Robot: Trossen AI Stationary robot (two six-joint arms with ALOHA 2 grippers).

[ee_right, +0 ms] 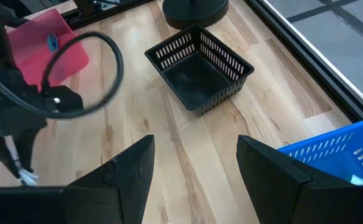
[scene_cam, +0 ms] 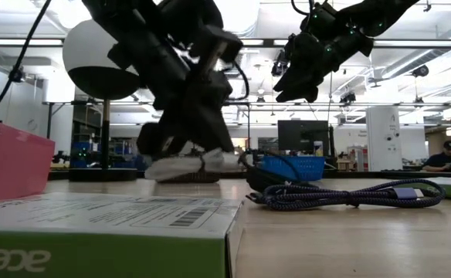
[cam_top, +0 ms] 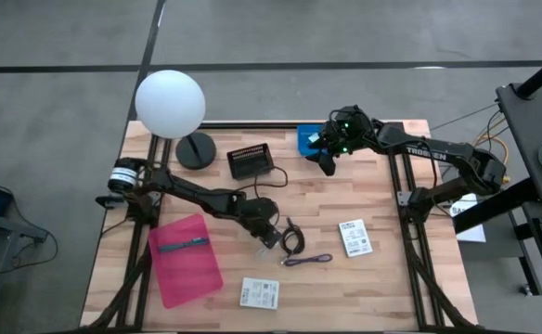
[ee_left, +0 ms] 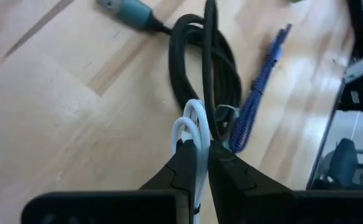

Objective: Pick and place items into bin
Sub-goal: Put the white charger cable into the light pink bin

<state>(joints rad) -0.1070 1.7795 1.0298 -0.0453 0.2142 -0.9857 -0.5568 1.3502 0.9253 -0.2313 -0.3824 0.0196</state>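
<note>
My left gripper (cam_top: 269,232) is low over the table's middle, shut on a white cord (ee_left: 192,121). Just past it lie a black coiled cable (ee_left: 209,62) and a purple braided cable (ee_left: 262,78), both flat on the wood. A teal bundled cable rests on a pink sheet (cam_top: 186,260). Two white printed packets (cam_top: 354,237) (cam_top: 259,292) lie flat nearer the front edge. My right gripper (ee_right: 194,149) hangs open and empty in the air beside the blue bin (cam_top: 308,139). No cubes are in view. My left gripper pinches a looped end of the white cord (ee_left: 197,134) between its two fingers, coming slanting down from above. The loops stick out past the fingertips. In the low view the white cord (scene_cam: 183,166) is held off the table in the gripper.
A black wire basket (cam_top: 250,161) and a lamp with a white globe (cam_top: 170,102) on a round black base (cam_top: 196,148) stand at the far side. The blue bin sits at the far edge. Bare wood lies between the basket and the cables.
</note>
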